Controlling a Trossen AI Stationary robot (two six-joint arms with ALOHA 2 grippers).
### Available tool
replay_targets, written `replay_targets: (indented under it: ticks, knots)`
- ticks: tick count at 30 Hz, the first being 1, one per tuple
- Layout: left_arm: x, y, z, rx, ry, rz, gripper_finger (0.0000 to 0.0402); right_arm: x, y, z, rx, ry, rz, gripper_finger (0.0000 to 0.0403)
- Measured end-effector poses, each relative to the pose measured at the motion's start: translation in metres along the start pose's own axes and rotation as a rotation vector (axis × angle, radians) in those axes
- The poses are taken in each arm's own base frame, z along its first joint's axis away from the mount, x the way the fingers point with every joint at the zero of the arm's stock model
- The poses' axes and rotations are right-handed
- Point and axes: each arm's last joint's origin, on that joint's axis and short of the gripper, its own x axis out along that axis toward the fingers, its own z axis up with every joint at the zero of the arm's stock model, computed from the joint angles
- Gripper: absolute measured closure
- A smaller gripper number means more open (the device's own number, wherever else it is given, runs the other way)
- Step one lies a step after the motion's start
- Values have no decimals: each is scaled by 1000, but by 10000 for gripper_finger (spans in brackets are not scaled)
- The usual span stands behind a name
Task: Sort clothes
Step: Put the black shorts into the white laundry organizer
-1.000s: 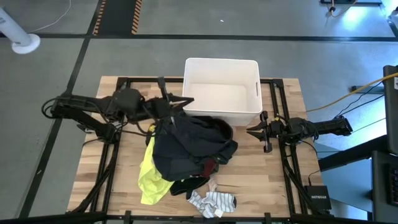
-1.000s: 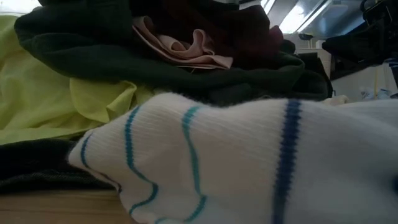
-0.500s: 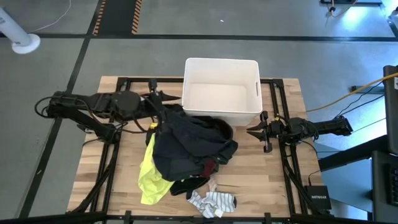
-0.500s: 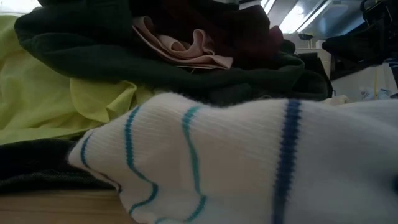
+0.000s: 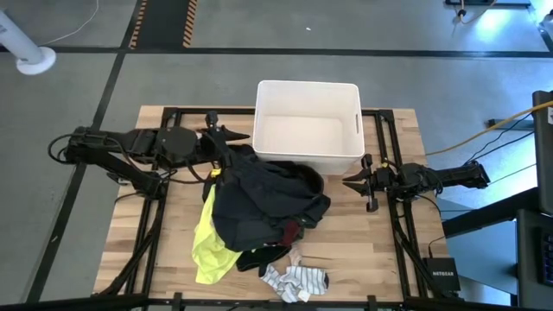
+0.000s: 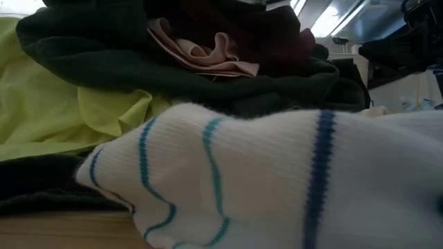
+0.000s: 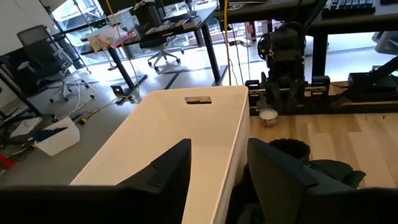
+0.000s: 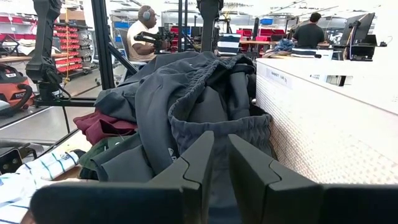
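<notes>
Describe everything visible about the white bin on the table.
The white bin is a rectangular plastic tub with rounded corners, upright and open-topped, with nothing showing inside it. A slot handle is cut into one short wall. It stands at the far middle of the wooden table. The heap of dark clothes lies against its near wall, with a fold draped at its near left corner. The left hand, open, hovers just beside that corner.

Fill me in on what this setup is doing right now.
A two-armed robot is sorting clothes. The pile of clothes lies on the table in front of the white bin, which looks empty. The left tool sits open at the pile's back edge by the bin, holding nothing. The right tool waits beside the pile, fingers close together and empty.
</notes>
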Motion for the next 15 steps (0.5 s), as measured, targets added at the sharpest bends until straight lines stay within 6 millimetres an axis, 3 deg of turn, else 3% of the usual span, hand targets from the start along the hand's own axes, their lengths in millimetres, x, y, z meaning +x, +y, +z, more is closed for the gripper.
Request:
replay_targets:
  ticks: [7, 15]
  knots:
    - [-2, -3, -6, 8, 52, -17, 251, 0, 0, 0, 0, 0, 0, 338]
    - [-19, -20, -38, 1, 358, -173, 251, 0, 0, 0, 0, 0, 0, 338]
